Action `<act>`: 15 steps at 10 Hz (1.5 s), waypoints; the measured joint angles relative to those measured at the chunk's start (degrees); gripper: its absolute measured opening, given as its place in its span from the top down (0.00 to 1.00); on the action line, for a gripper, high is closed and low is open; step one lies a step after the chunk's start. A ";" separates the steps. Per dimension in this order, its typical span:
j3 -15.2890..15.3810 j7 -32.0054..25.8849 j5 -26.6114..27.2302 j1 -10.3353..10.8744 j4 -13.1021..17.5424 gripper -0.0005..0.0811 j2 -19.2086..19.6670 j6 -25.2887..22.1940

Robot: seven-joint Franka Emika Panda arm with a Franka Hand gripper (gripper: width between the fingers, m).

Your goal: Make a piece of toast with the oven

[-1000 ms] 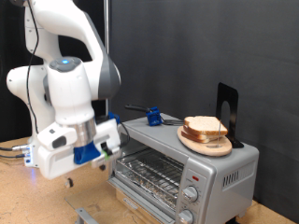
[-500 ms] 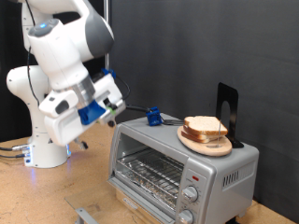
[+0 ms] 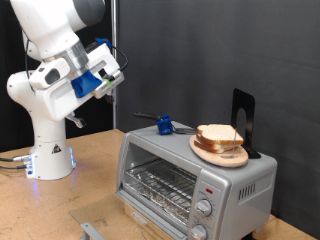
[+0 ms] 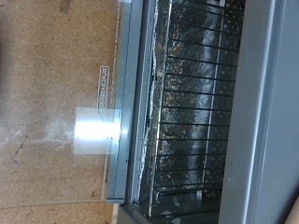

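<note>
The silver toaster oven (image 3: 240,178) stands at the exterior view's lower right. Its glass door (image 3: 92,230) hangs open, and the wire rack (image 3: 160,186) inside is bare. Pale bread slices with tan crust (image 3: 220,135) lie stacked on a round wooden plate (image 3: 214,152) on the oven's roof; I cannot tell which one is the piece of toast. My gripper (image 3: 112,72) is raised high at the exterior view's upper left, well away from the oven, with nothing seen in it. The wrist view looks down on the open door (image 4: 65,112) and the rack (image 4: 187,103); no fingers show there.
Two round knobs (image 3: 204,209) sit on the oven's front panel. A blue clamp-like object (image 3: 163,124) and a black stand (image 3: 243,114) are at the back of the oven's roof. The robot's white base (image 3: 50,150) stands on the wooden table at the exterior view's left.
The arm has swung up, from low in front of the oven door to high above the table. The bread and plate have not moved.
</note>
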 joint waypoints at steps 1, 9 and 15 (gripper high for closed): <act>-0.06 -1.95 2.46 0.12 0.04 0.00 0.23 0.00; 9.35 -4.25 -0.42 2.78 2.96 0.00 -4.29 3.75; 9.47 -18.35 6.20 6.71 5.00 0.00 -8.61 -12.97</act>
